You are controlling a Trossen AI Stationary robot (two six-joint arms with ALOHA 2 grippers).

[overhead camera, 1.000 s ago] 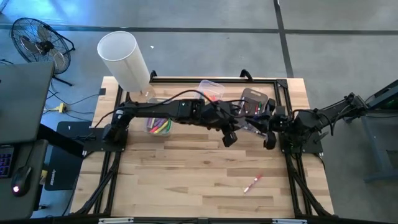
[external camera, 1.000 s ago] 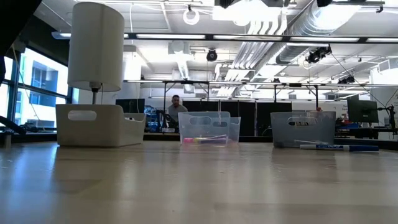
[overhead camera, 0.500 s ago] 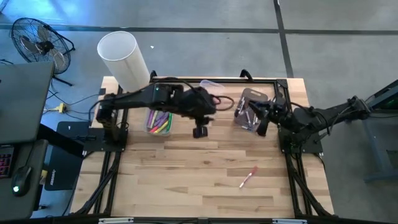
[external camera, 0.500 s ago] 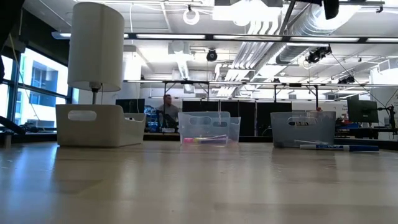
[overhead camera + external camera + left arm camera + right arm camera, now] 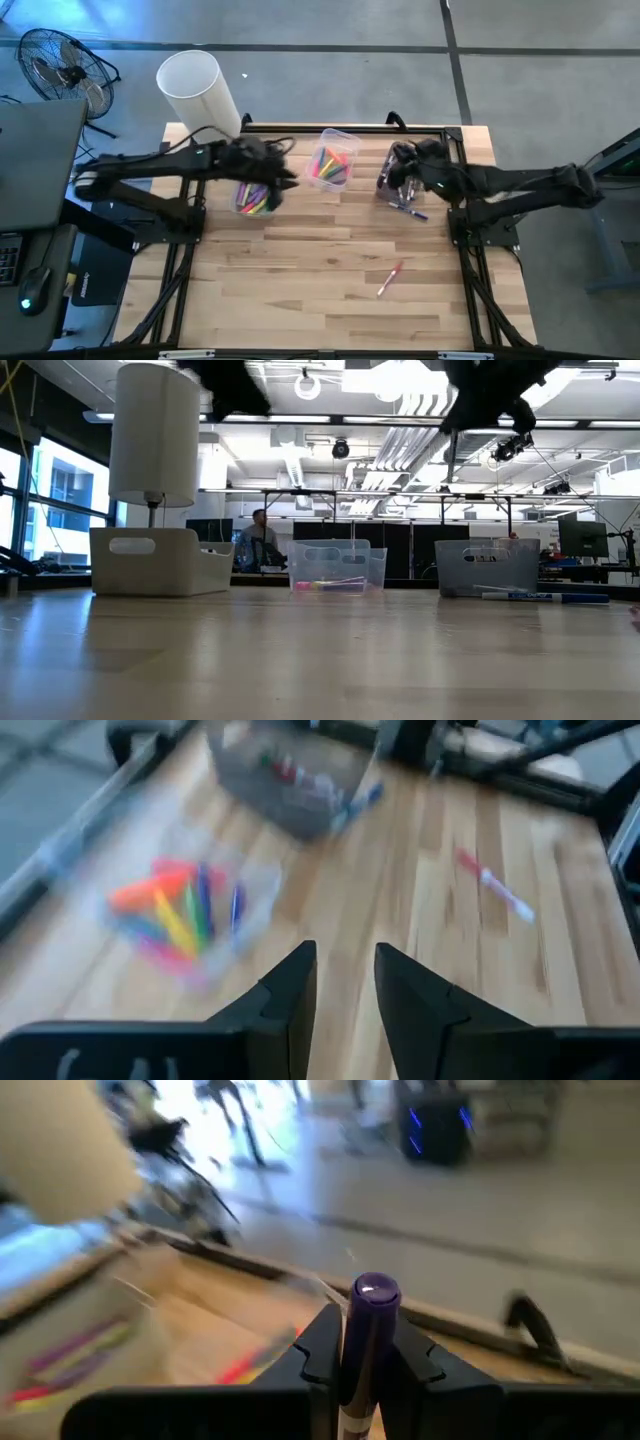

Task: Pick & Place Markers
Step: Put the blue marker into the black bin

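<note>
Right gripper [image 5: 362, 1348] clamped on an upright purple marker [image 5: 372, 1312], apparently above the grey bin [image 5: 398, 178], left gripper [image 5: 343, 988] empty, fingers slightly parted, above the left bin [image 5: 254, 197]

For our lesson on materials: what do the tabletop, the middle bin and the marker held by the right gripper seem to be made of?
The tabletop looks like pale wood planks with a smooth somewhat glossy finish: grain lines and board joints show. The middle bin seems clear plastic: the markers inside show through its walls. The purple marker, held in the right gripper, looks like smooth, slightly glossy plastic, with a highlight on its cap.
</note>
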